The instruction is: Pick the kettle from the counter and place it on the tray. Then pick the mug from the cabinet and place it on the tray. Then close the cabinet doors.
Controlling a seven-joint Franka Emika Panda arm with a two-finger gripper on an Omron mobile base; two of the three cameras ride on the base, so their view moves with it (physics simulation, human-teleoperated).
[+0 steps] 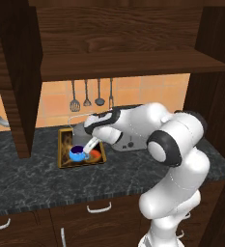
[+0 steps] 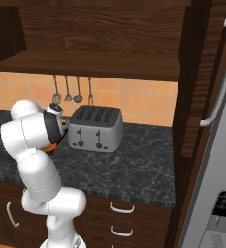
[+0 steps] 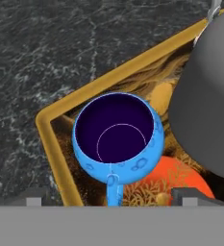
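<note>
Blue and upright, the mug (image 3: 117,140) sits nearest the hand camera, on the tray (image 3: 50,144) close to one of its corners, handle pointing back toward the hand. Just beside it, deeper onto the tray, stands the grey kettle (image 3: 207,105); whether the two touch I cannot tell. The fingers (image 3: 34,198) stand wide apart on either side of the mug's handle, gripping nothing. In the left base view the tray (image 1: 62,153) lies toward the back edge of the bench (image 1: 27,178), with the toaster (image 2: 95,128) next to it.

Both items look placed, so the step in hand is, by my judgement, the retreat before the cabinet doors (image 1: 17,77) get closed. To do it well, lift straight up along the hand's own axis first, keeping the fingers spread so neither catches the handle or rim, and only then swing sideways, clear of the kettle's wire handle and the shelf (image 1: 128,62) overhead.
</note>
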